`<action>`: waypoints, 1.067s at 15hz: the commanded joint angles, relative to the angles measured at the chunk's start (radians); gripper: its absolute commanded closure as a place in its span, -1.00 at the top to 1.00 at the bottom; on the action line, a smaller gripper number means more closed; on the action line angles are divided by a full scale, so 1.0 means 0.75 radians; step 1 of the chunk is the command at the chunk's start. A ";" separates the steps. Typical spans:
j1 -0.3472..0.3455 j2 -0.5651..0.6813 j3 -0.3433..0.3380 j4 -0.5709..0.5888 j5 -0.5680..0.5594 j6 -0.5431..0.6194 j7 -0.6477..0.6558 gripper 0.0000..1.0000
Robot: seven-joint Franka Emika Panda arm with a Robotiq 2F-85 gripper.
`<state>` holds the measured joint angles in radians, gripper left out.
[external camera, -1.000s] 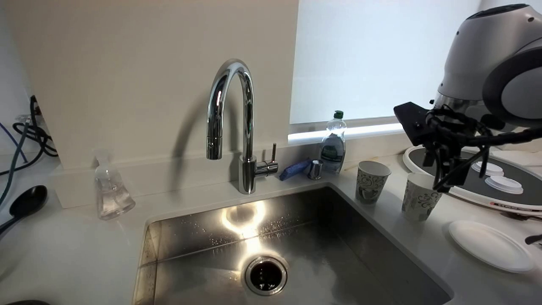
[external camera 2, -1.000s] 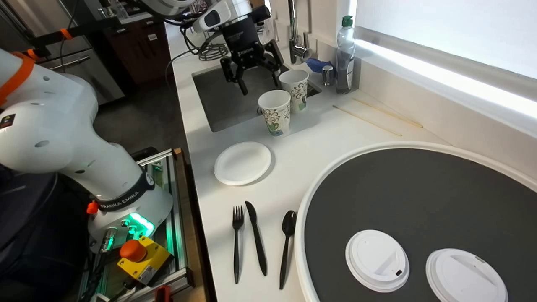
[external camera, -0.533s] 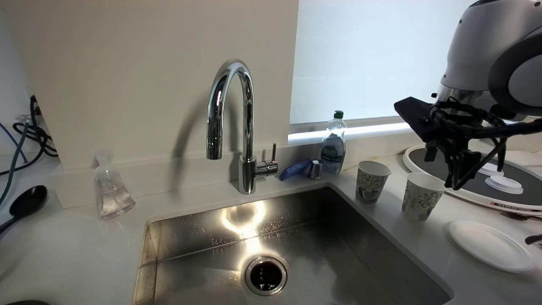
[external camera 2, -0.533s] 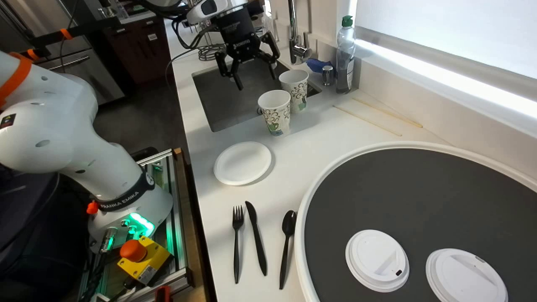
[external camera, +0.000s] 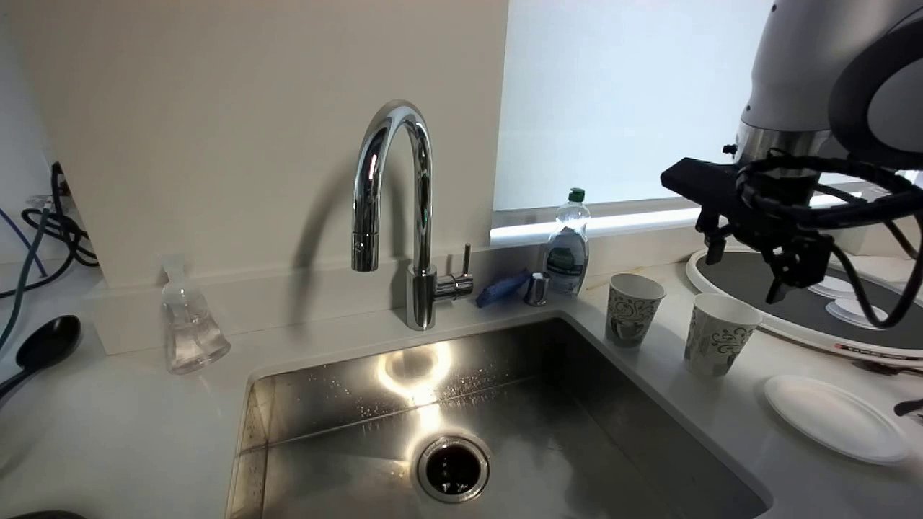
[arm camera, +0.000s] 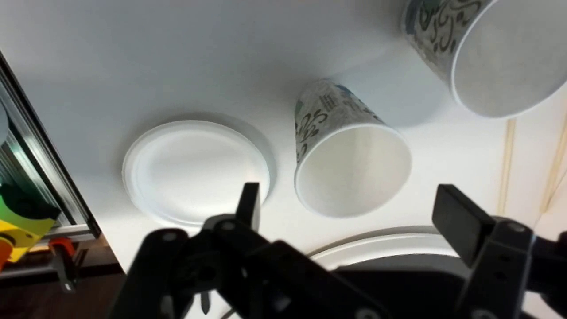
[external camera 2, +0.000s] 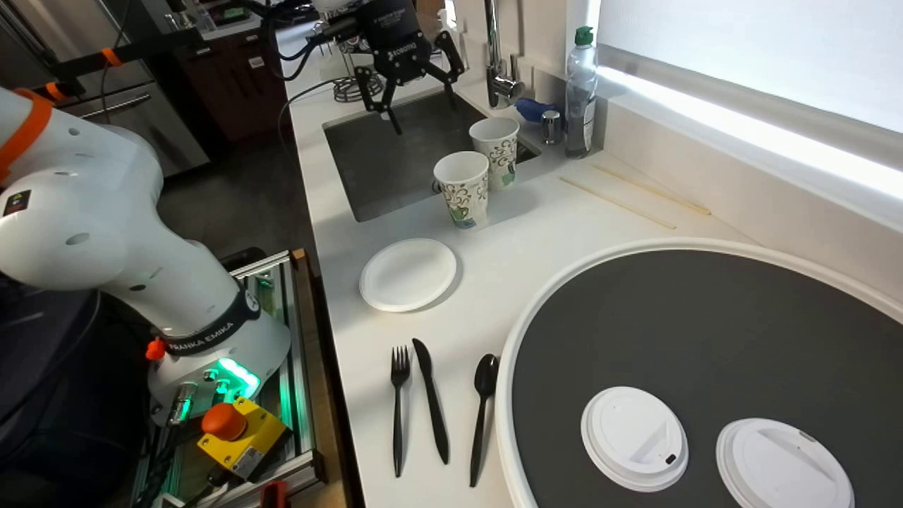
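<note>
Cup (external camera 2: 462, 190) stood upright on the surface (external camera 2: 522, 243) between plate (external camera 2: 408, 275) and second cup (external camera 2: 501, 152); the gripper (arm camera: 350, 195), wide open and empty, had risen slightly, leaving it ungrasped.

I'm in a kitchen: the steel sink (external camera: 555, 425), its chrome faucet (external camera: 422, 202) and the soap bottle (external camera: 567, 252) show it.

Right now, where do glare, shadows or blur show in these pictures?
In an exterior view, light glares off the sink and the faucet shadows the wall; in both exterior views, bright light shines below the window blind; in the wrist view, soft shadows edge the paper cups and plate, and the gripper looks dark, slightly blurred.
</note>
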<state>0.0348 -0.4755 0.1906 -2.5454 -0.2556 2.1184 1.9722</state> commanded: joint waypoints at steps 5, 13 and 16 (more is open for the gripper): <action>0.038 -0.014 -0.014 0.032 0.022 -0.008 -0.527 1.00; 0.033 0.004 -0.004 0.068 0.068 0.008 -0.812 1.00; 0.035 0.002 0.000 0.080 0.083 0.015 -0.883 1.00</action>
<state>0.0552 -0.4756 0.1899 -2.4952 -0.2306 2.1194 1.3717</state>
